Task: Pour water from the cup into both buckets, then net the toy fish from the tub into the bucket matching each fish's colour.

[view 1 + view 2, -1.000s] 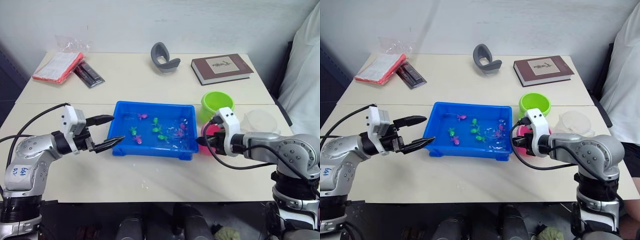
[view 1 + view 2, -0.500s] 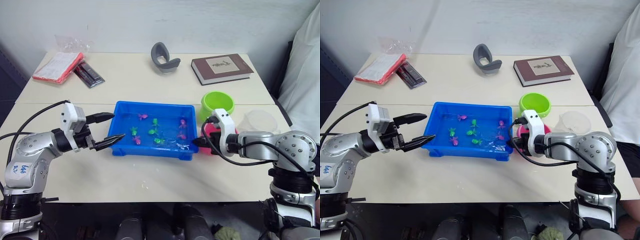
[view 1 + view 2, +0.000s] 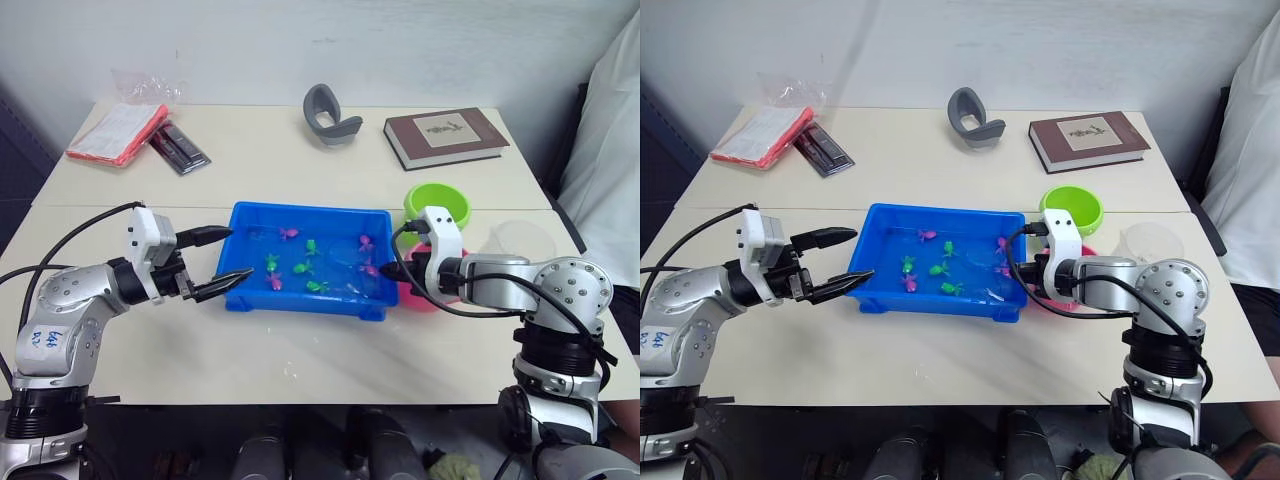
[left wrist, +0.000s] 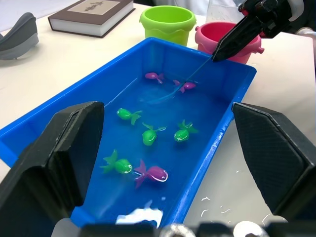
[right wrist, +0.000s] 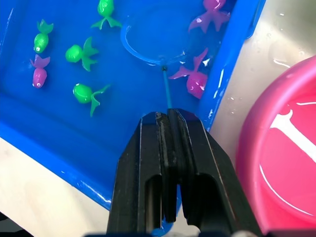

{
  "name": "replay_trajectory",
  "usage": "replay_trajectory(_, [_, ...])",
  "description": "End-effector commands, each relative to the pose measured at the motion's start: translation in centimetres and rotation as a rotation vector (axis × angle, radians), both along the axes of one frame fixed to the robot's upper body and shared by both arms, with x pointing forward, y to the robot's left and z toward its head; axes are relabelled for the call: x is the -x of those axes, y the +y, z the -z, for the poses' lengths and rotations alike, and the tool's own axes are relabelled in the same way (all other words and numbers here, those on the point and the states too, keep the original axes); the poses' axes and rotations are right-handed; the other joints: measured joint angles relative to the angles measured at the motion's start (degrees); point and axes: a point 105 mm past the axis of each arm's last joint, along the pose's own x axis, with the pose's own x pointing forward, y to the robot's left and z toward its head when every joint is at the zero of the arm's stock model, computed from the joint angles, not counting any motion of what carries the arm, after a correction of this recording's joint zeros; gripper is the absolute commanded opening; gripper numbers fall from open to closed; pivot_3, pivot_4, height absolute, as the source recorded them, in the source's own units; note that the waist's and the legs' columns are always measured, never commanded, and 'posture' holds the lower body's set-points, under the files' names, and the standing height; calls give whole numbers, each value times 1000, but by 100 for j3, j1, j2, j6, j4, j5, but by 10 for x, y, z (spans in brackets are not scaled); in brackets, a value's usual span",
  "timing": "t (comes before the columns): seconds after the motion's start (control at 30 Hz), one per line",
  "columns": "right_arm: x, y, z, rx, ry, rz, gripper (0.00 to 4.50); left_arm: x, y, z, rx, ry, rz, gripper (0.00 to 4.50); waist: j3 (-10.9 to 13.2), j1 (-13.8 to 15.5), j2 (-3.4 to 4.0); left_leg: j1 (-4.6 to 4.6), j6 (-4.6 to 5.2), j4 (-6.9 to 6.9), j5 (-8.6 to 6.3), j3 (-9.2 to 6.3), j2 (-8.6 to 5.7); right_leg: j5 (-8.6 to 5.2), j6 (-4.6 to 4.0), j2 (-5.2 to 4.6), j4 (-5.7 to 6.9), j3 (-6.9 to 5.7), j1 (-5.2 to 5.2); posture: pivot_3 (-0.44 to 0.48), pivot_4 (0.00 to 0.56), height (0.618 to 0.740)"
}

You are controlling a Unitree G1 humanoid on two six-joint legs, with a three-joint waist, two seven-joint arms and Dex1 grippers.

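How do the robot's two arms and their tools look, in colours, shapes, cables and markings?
Both arms are silver-grey metal with rounded joints and a white block at each wrist. Black cables loop along them. The left tool and right tool each have two black pointed fingers. The left arm bears a white label with handwritten marks.

A pale table (image 3: pixel 300 170) carries a blue tub (image 3: pixel 240 305) between the two grippers, green bucket (image 3: pixel 436 204), pink bucket (image 3: pixel 428 298), clear cup (image 3: pixel 520 240), book (image 3: pixel 443 136).
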Motion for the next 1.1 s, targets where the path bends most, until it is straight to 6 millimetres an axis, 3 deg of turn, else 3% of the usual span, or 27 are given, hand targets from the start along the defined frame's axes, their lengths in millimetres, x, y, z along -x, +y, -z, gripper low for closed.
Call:
replay_trajectory(0.03, [-4, -6, -13, 9, -48, 35, 0, 0, -1, -7, -2, -46, -1, 4444, 0, -14, 0, 0, 0, 0, 0, 0, 0, 0, 0, 0, 0, 1, 0, 0, 150, 740])
replay_trajectory(0.47, [1, -10, -27, 106, -176, 36, 0, 3, -3, -2, 1, -18, 13, 4444, 1, -97, 2, -4, 0, -7, 0, -4, 2, 0, 0, -5, -8, 8, -2, 0, 150, 740])
replay_trajectory(0.83, [17, -3, -32, 271, -388, -143, 0, 1, -5, -3, -13, -4, 45, 4444, 3, -84, 5, -5, 2, -9, -1, -5, -3, 0, 1, -2, -17, 3, -1, 0, 150, 740])
replay_trajectory(0.93, [25, -4, -27, 261, -378, -227, 0, 1, -6, -2, -20, 10, 61, 4444, 3, -83, 5, -4, 4, -9, -2, -3, -2, 2, 3, -1, -20, -1, 0, 0, 150, 740])
replay_trajectory(1.1, [30, -5, -19, 169, -296, -220, 0, -1, -6, -2, -27, 14, 76, 4444, 3, -90, 5, -4, 3, -9, -2, -2, 1, 2, 3, -4, -19, -6, 0, 0, 150, 740])
